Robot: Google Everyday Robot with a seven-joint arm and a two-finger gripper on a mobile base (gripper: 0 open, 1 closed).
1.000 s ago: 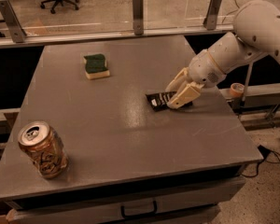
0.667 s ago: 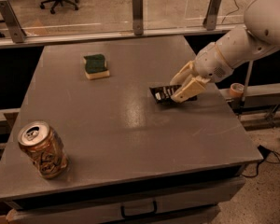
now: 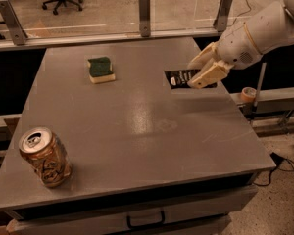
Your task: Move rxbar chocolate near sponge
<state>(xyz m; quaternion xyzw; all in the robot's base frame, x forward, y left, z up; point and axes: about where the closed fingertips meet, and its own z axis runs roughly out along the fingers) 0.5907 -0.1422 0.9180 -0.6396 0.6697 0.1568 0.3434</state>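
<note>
The rxbar chocolate (image 3: 178, 78), a flat black wrapper with white lettering, is held at its right end by my gripper (image 3: 193, 75) over the table's right side, lifted clear of the surface. The cream fingers (image 3: 209, 74) are closed on it. The sponge (image 3: 101, 69), dark green on top with a pale yellow base, lies on the grey table (image 3: 137, 126) at the back left, well to the left of the bar and the gripper.
A tan soda can (image 3: 45, 156) stands near the table's front left corner. A low glass barrier with metal posts (image 3: 145, 13) runs along the back edge. A small tape roll (image 3: 248, 94) sits on a rail off the right side.
My gripper has moved with the rxbar chocolate mainly up, away from the table top. The sponge and can have not moved.
</note>
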